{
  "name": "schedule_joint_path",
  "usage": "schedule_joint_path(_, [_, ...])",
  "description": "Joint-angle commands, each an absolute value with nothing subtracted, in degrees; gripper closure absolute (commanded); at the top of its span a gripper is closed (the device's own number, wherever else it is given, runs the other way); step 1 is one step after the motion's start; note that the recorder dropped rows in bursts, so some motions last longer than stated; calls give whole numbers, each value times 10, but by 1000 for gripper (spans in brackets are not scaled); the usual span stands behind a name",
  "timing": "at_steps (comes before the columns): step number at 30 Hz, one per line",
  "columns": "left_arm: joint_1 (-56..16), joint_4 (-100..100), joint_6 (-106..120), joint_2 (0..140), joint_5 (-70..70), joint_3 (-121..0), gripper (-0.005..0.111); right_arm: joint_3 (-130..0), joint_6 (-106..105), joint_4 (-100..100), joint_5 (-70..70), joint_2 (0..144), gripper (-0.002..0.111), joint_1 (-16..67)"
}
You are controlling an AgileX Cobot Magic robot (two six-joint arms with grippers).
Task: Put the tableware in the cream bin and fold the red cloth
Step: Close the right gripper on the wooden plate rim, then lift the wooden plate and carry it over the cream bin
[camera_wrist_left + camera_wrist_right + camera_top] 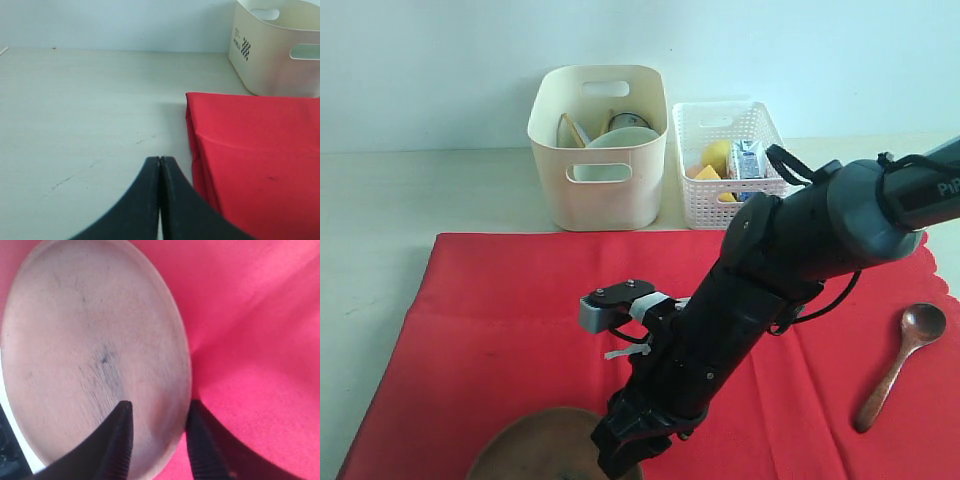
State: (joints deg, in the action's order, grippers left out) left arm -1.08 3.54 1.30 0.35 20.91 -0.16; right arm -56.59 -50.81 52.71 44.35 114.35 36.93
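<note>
- Wooden plate [90, 350] is the piece of tableware we are about to grasp. It lies flat on the red cloth [500, 320] at the near edge of the exterior view, well apart from the cream bin [598, 200] at the back of the worktop [75, 110].
- Right fingers [117, 445] stand about half open and straddle the plate's rim, one over the wood and the other on the cloth side. We judge that nothing is pinched yet.
- To grasp well, we would slip the outer finger under the rim without gathering the cloth, which wrinkles just beside it, and then close firmly.
- A wide plate held by one edge will likely droop, so we would lift slowly. We would then tip it on edge over the bin so it slides in beside the pale bowl [620, 138].
- Left fingers [145, 200] are pressed together and hold nothing, above bare worktop just beside the cloth's edge.
- Wooden spoon [924, 325] lies on the cloth's right side, and we judge that folding must wait for it.
</note>
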Motion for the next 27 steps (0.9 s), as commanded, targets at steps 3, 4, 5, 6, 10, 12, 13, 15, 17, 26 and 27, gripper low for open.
schedule_joint_path(3, [-14,35,12,0,202,0,107,-564,-509,550,433,1153,94,370])
schedule_joint_path(4, [-14,35,12,0,202,0,107,-564,-509,554,428,1153,99,370])
schedule_joint_path(5, [-14,35,12,0,202,0,107,-564,-509,555,423,1153,105,370])
schedule_joint_path(6, [-14,35,12,0,202,0,107,-564,-509,555,419,1153,109,370])
schedule_joint_path(10, [-14,35,12,0,202,0,107,-564,-519,554,413,1146,108,370])
schedule_joint_path(12, [-14,35,12,0,202,0,107,-564,-527,552,403,1135,108,370])
schedule_joint_path(13, [-14,35,12,0,202,0,107,-564,-527,552,397,1125,108,370])
schedule_joint_path(15, [-14,35,12,0,202,0,107,-564,-527,552,381,1108,108,369])
schedule_joint_path(17, [-14,35,12,0,202,0,107,-564,-527,552,370,1083,108,368])
schedule_joint_path(26, [-14,35,12,0,202,0,107,-600,-487,522,397,987,108,332])
schedule_joint_path(27, [-14,35,12,0,202,0,107,-603,-487,514,397,986,108,332])
